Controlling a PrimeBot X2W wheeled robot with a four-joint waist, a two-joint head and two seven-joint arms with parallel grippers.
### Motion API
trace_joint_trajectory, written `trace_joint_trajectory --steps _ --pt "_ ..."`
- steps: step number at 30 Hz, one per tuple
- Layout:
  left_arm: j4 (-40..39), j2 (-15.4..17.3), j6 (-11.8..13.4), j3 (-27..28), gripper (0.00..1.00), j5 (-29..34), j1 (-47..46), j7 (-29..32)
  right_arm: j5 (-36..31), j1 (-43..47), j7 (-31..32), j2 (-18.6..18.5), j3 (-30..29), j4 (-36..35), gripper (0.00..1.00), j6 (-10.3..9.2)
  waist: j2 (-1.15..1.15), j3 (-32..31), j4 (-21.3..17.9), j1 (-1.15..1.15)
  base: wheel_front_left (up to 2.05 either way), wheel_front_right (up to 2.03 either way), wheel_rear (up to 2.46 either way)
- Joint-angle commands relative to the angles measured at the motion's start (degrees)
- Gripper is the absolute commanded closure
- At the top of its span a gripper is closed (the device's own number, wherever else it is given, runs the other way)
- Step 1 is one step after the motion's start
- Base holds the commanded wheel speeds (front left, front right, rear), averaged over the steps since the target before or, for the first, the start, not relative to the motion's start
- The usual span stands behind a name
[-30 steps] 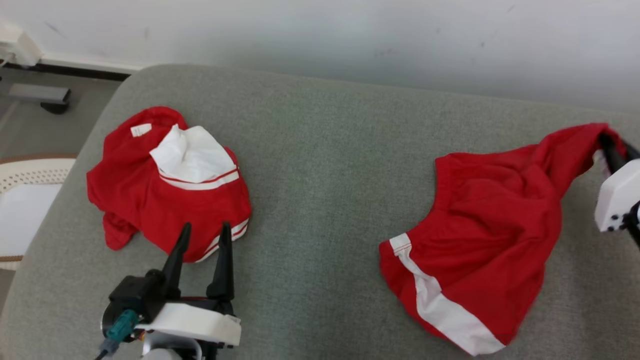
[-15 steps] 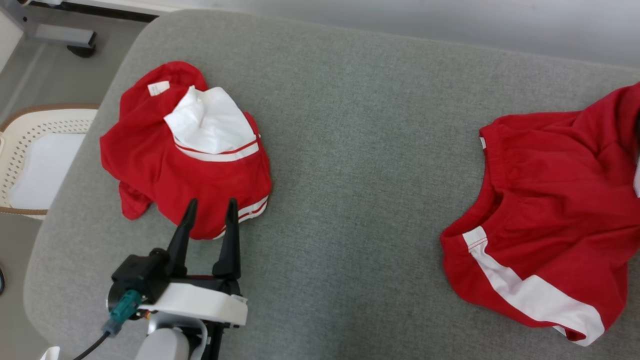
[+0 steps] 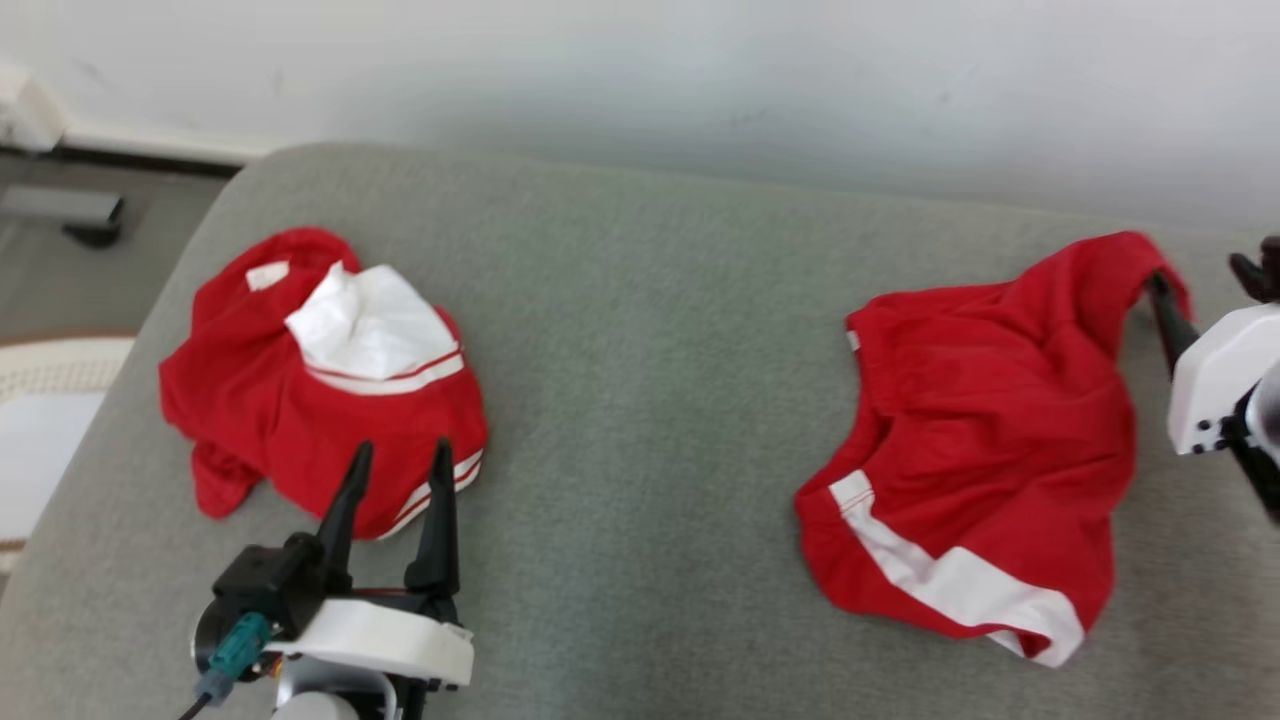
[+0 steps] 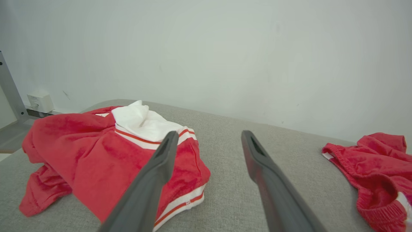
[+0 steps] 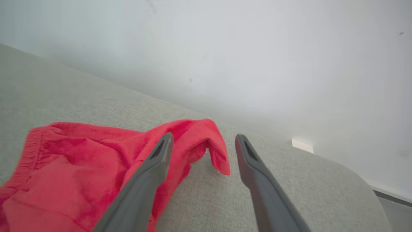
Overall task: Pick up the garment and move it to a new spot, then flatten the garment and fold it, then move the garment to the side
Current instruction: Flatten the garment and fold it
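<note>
A grey cushion point(image 3: 650, 350) lies below a pale wall point(image 3: 700, 80). In the head view, the shorts point(image 3: 980, 440) lie rumpled on the cushion's 3 o'clock side. They are red, with a white band along the hem toward 5 o'clock and the waistband toward 10 o'clock. One corner rises in a peak at the shorts' 1 o'clock.

The right gripper point(image 3: 1203, 275) sits at that peak, at the picture's 3 o'clock edge. Its fingers are spread wide and clamp nothing. In the right wrist view the peaked fold stands in the gap just past the fingertips. One finger lies over the red cloth and the other is clear of it.

A red top point(image 3: 300, 430) with a white panel is heaped on the cushion's 9 o'clock side, well apart from the shorts.

The left gripper point(image 3: 400, 447) is at 7 o'clock, fingers pointing to 12. It is fully spread and empty, with its tips at the top's near hem. In the left wrist view one finger crosses the top's striped hem, but whether it touches cannot be told.
</note>
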Motion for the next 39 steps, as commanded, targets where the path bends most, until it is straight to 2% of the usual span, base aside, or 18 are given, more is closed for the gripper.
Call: trace_joint_trajectory --steps 1,6,12,16,19,24,30,39 --pt "0.18 0.21 -0.2 0.44 0.0 0.97 0.98 -0.05 1.44 1.93 -1.73 0.32 0.64 -1.61 0.0 -0.14 0.0 -3.82 -3.52 0.0 0.0 0.0 0.0" --pt "-0.21 0.22 -0.02 1.06 0.0 1.18 2.81 -0.05 4.3 7.77 -10.9 0.32 0.55 -8.66 0.0 -0.13 0.0 -7.39 -6.31 0.0 0.0 0.0 0.0" --pt "-0.54 0.21 0.37 1.87 0.0 1.09 4.94 -0.05 4.78 17.78 -15.32 2.01 -4.02 -18.1 0.0 -0.13 0.0 -9.98 -8.9 0.0 0.0 0.0 0.0" --pt "-0.67 0.21 0.1 2.2 0.0 1.21 5.45 -0.05 3.44 26.22 -15.7 5.32 -10.56 -27.3 0.0 -0.13 0.0 -10.78 -9.93 0.0 0.0 0.0 0.0" --pt "-0.85 0.21 -0.1 2.32 0.0 1.34 5.74 -0.05 1.63 33.9 -15.72 9.26 -15.57 -35.24 0.0 -0.13 0.0 -11.0 -10.36 0.0 0.0 0.0 0.0" --pt "-0.92 0.21 -0.08 2.02 0.0 0.96 6.36 -0.05 -0.98 42.36 -15.68 13.22 -18.54 -43.31 0.0 -0.13 0.0 -11.22 -10.61 0.0 0.0 0.0 0.0" --pt "-0.59 0.21 0.23 1.18 0.0 0.03 7.28 -0.05 -2.53 49.54 -15.69 16.25 -20.51 -47.82 0.0 -0.13 0.0 -11.0 -10.86 0.0 0.0 0.0 0.0" --pt "0.86 0.21 -0.23 0.44 0.0 -0.69 5.59 -0.05 -3.08 49.05 -15.69 17.5 -20.79 -50.59 0.0 -0.14 0.0 -10.02 -11.16 0.0 0.0 0.0 0.0"
